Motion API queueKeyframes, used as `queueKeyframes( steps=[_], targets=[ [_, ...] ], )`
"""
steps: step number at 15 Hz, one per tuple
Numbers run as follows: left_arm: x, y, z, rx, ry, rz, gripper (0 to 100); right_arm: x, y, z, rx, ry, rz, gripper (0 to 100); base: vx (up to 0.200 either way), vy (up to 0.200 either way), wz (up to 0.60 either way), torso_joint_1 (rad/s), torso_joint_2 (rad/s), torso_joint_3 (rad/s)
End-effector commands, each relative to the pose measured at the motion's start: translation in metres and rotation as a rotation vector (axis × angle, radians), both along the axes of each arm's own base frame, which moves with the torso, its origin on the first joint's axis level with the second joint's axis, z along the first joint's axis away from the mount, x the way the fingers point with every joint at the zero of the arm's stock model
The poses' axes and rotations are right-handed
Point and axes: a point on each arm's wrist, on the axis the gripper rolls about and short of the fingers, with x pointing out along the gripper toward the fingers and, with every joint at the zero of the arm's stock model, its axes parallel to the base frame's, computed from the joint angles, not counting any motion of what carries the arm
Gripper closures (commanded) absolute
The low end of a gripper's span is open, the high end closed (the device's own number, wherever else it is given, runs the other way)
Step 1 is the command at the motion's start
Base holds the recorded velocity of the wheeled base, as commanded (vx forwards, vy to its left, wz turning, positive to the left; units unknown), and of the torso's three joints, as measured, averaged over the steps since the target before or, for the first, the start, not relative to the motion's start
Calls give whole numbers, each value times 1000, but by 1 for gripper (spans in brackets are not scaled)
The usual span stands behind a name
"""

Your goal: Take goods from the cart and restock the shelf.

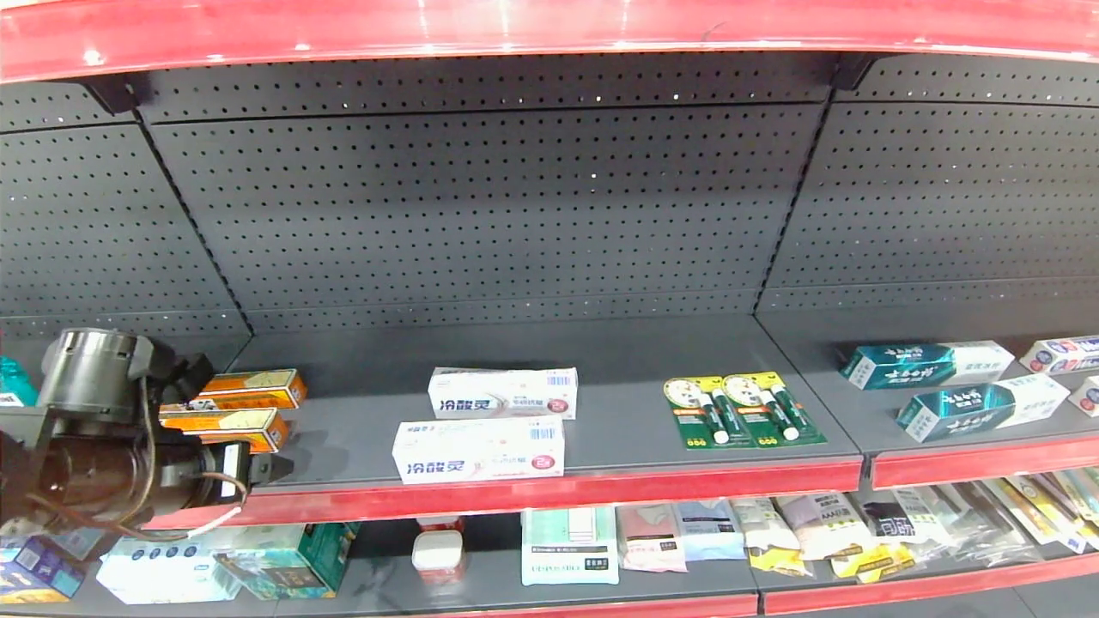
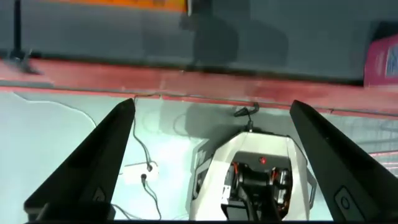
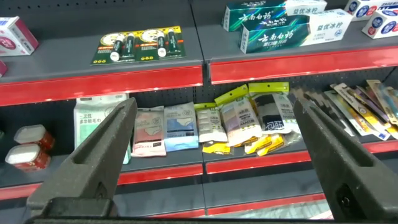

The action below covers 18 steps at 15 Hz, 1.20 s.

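Here: grey pegboard shelf (image 1: pixel 618 352), red edge (image 1: pixel 601 491), white toothpaste boxes (image 1: pixel 478 449); left gripper (image 2: pixel 212 106), right gripper (image 3: pixel 214 104) spread wide, empty.

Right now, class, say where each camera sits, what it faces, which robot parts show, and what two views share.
Head view: on the head, looking down at the shelf; left arm at lower left.
Left wrist view: on the left wrist, facing the shelf's red edge; open left gripper.
Right wrist view: on the right wrist, facing two shelf levels; open right gripper.
Shared: head and right wrist views both show the green cards and teal boxes.
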Motion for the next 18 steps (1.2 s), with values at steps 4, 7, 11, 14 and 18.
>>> queueKeyframes(
  steps=[4,7,11,14,18],
  targets=[
    [24,-22,-19,-7,20,-91,0,0,0,0,0,2,0,0,0,0,0,0,0,0],
    [26,-33,-22,-15,22,-123,0,0,0,0,0,2,0,0,0,0,0,0,0,0],
    [39,-43,-23,-15,2,-151,0,0,0,0,0,2,0,0,0,0,0,0,0,0],
    [45,-48,-25,-28,-8,-149,0,0,0,0,0,2,0,0,0,0,0,0,0,0],
    [50,-55,-30,-41,-27,-158,0,0,0,0,0,2,1,0,0,0,0,0,0,0]
  ],
)
